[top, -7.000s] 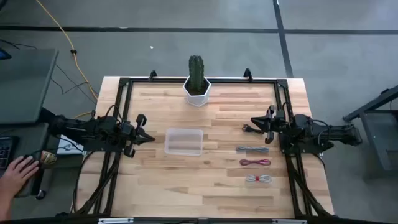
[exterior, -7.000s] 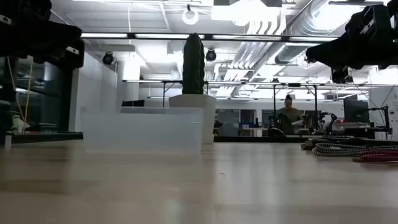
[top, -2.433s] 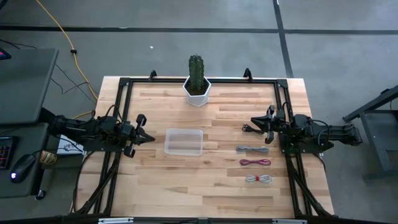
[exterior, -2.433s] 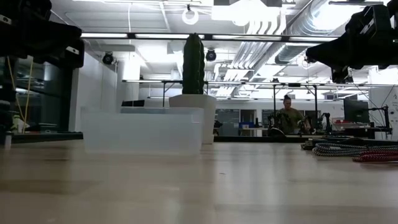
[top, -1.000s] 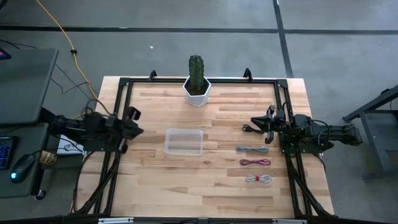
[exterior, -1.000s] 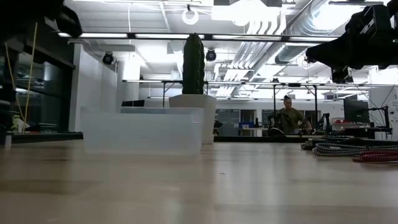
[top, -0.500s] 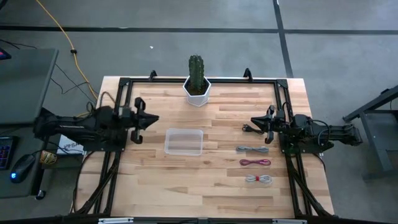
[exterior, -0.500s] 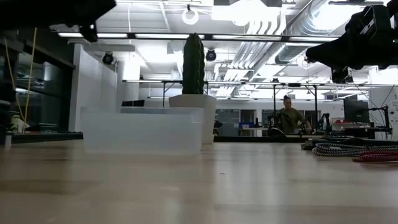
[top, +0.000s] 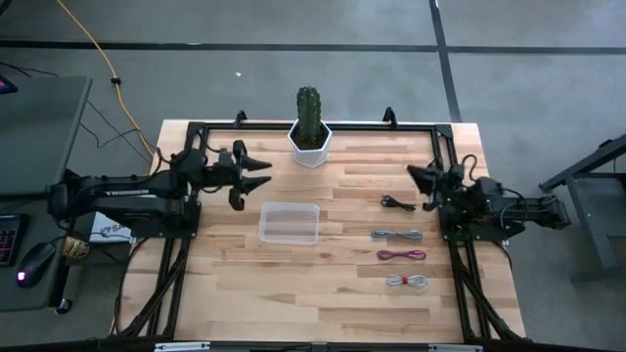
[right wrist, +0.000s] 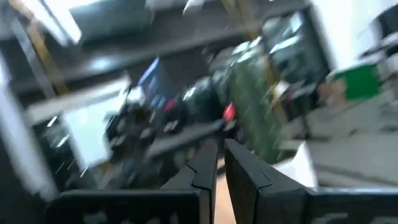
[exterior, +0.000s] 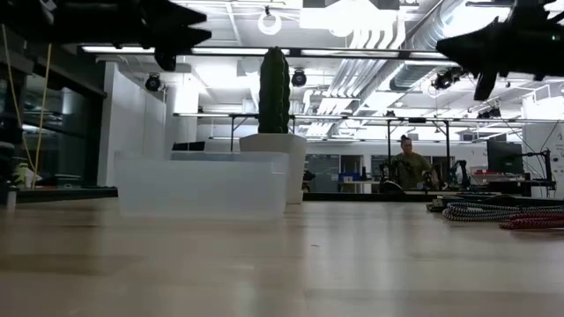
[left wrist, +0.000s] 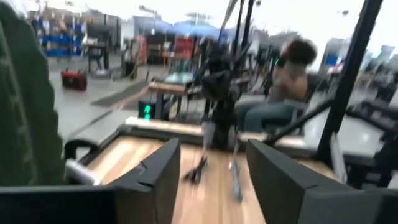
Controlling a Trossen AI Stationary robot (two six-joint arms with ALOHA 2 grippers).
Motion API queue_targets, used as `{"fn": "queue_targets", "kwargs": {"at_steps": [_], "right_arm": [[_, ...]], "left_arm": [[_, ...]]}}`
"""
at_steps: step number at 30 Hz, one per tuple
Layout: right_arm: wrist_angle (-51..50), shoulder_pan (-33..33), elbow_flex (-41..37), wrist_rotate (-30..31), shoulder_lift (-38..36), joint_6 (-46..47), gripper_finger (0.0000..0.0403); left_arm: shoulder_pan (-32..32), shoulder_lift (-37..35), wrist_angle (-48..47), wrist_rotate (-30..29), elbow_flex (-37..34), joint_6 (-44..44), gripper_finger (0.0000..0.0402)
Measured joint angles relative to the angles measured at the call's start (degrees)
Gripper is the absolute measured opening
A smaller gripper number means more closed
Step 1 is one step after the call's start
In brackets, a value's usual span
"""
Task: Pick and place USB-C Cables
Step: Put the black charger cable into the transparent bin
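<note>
We see the left gripper (top: 262, 172) raised above the table (top: 333, 293), its fingers spread wide with nothing between them. In the left wrist view the two dark fingers (left wrist: 155, 180) stand well apart. The clear bin (top: 290, 222) lies just ahead of and below this gripper, toward the near edge, and the cactus (top: 310, 115) in its white pot stands just beyond the fingertips toward the far edge.

The right gripper (top: 412, 174) hangs over the right part of the table, also lifted clear of the wood. In the right wrist view its fingers (right wrist: 202, 171) sit almost together with only a thin slit between them, and we see nothing held there.

The four cables lie in a column near the right gripper, all resting on the table and apart from one another. The black cable (top: 397, 203) is closest, just beside the gripper toward the near edge. Next comes the grey cable (top: 397, 235), then the red cable (top: 402, 255), and the whitish cable (top: 407, 282) farthest from the gripper. None of them is in the bin.

In the low view we make out the grey (exterior: 483, 210) and red (exterior: 534, 220) bundles at the right edge, and a person (exterior: 408, 164) seated in the room far behind the table.
</note>
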Motion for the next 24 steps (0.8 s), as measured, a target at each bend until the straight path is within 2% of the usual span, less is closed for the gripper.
{"fn": "queue_targets", "kwargs": {"at_steps": [3,5,9,11,14,19,21,24], "right_arm": [[5.16,0.0,0.16,1.09,0.75,0.08,0.0025],[4.63,0.0,1.47,0.09,2.06,-0.46,0.0032],[1.76,0.04,7.69,-0.97,8.18,-1.66,0.008],[-6.91,0.04,13.06,-0.43,12.87,-2.09,0.0115],[-27.73,0.04,23.96,2.79,21.32,-0.81,0.0165],[-62.93,0.0,39.24,8.02,37.45,11.63,0.0215],[-72.57,0.0,42.17,6.54,43.4,16.73,0.0221],[-81.53,0.0,43.18,0.77,51.09,21.79,0.0223]], "left_arm": [[0.62,-0.07,2.9,0.28,0.04,-1.99,0.0182],[0.62,-0.15,3.02,0.21,0.04,-2.38,0.0187],[0.62,-0.02,2.77,0.03,0.04,-4.17,0.0188],[0.58,0.18,2.66,0.03,0.04,-5.05,0.0189],[0.58,0.22,2.51,0.11,0.04,-5.8,0.0189],[0.54,0.22,2.29,0.23,0.04,-6.63,0.0189],[0.52,0.22,2.09,0.27,0.04,-6.71,0.0189],[0.49,0.22,1.92,0.26,0.04,-6.69,0.0189]]}}
